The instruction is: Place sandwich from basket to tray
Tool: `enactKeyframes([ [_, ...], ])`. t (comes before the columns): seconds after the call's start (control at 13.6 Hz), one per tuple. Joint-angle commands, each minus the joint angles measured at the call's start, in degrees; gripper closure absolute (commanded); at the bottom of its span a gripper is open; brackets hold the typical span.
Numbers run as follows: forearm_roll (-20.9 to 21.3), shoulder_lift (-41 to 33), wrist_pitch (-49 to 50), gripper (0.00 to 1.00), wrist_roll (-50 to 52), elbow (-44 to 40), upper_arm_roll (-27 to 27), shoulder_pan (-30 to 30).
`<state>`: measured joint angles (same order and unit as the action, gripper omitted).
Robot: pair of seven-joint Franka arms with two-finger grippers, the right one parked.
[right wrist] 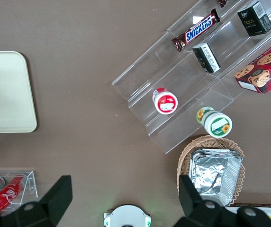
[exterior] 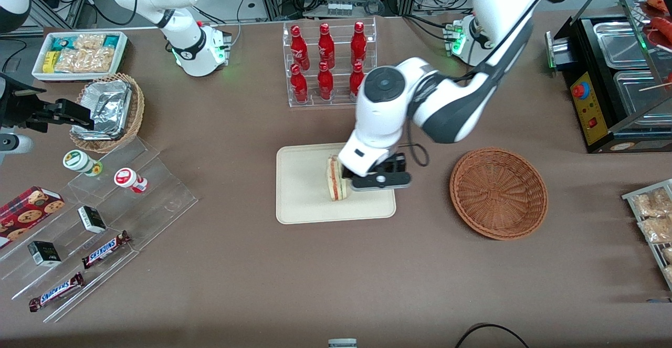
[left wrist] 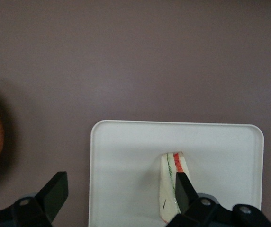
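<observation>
The small triangular sandwich of pale bread with red-orange and green filling layers stands on its edge on the flat rectangular cream-beige tray with rounded corners and a low rim. Its layered edge faces up, and its long axis runs from the nearer to the farther rim of the tray as seen by the front camera. In the left wrist view the sandwich narrows toward the end that shows the red layer.

The left arm's black two-finger gripper is directly over the tray, in the area of the sandwich. Its fingers are spread wide apart: one finger is over the sandwich, while the other finger is over bare brown table, off the tray's rim. Whether the near finger touches the bread cannot be determined.

The round, shallow, reddish-brown woven wicker basket sits well apart from the tray, toward the working arm's end of the table, with nothing in it. A clear acrylic rack of red bottles stands farther from the front camera than the tray. A clear stepped display stand with candy bars and small boxes lies toward the parked arm's end.
</observation>
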<state>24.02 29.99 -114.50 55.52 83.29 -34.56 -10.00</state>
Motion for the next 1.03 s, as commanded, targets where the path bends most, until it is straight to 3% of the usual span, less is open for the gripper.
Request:
enactKeyframes([
  [0.0,-2.57,-5.37,2.60,0.00,1.08,2.41,-0.16,4.71],
  [0.44,-5.56,-11.97,8.40,0.00,-1.73,2.32,-0.25,11.92],
  [0.95,-12.33,-18.56,18.68,0.00,-18.76,2.32,-0.07,22.73],
])
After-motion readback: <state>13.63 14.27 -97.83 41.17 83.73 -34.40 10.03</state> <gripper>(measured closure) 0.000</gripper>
